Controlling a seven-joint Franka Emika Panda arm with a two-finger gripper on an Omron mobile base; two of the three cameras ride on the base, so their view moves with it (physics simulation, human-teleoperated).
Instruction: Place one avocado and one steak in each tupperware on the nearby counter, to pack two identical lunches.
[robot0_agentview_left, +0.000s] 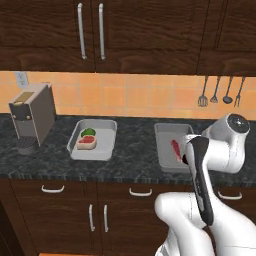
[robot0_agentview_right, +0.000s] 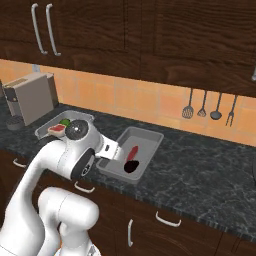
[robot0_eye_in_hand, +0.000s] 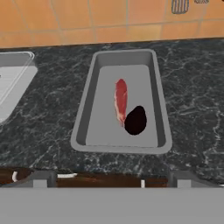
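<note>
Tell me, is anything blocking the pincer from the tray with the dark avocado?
Nothing visible is. The open pincer looks forward and down at the right tupperware, where the steak and dark avocado lie. Only bare counter surrounds it.

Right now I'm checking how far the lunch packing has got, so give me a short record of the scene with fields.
left tray: holds a green avocado and a steak
right tray: holds a steak on edge and a dark avocado against it
gripper: open, empty, above the counter edge, facing the right tray
coffee machine: on the counter, left of the trays
</note>
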